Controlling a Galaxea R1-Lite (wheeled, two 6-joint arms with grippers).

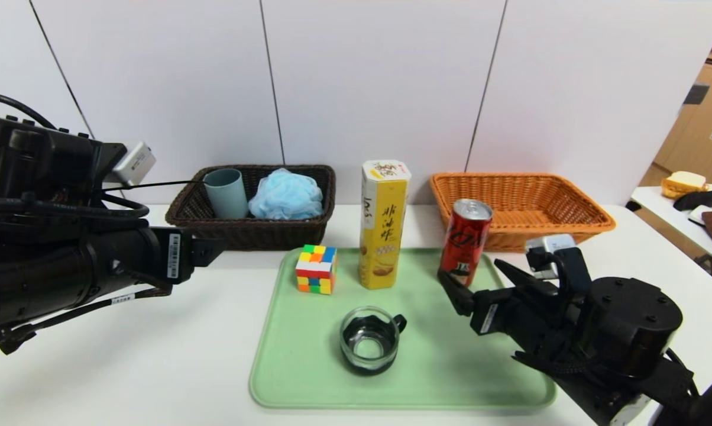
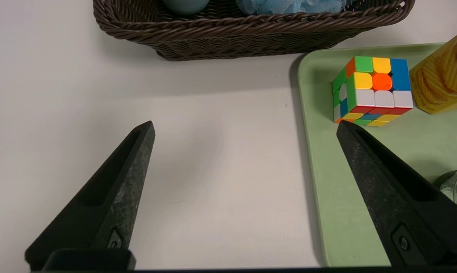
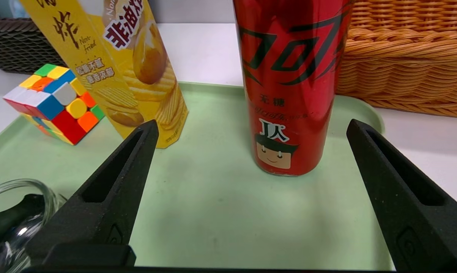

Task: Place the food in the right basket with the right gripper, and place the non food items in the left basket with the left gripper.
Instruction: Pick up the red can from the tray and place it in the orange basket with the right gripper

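On the green tray (image 1: 308,378), at its far right corner: red drink can (image 1: 465,241) upright, long axis vertical, silver top up, just in front of the orange-tan basket (image 1: 575,222). Beside it, mid-tray: yellow snack carton (image 1: 382,225) likewise upright, white top up, printed face toward the robot. Puzzle cube (image 1: 316,269) near the tray's far left corner; glass mug (image 1: 369,340) nearer the front, mouth up, black handle pointing right. In the dark brown basket (image 1: 273,234): blue-grey cup (image 1: 226,193) standing, bath sponge (image 1: 286,195) beside it. Right gripper (image 1: 473,278) low over the tray, aimed at the can, fingers spread wide either side of it, not touching. Left gripper (image 2: 243,129) tilted down above the bare table (image 1: 155,355) left of the tray, fingers spread, nothing between them. Can top and carton top cut off in the right wrist view; left fingertips hidden behind the arm in the head view.
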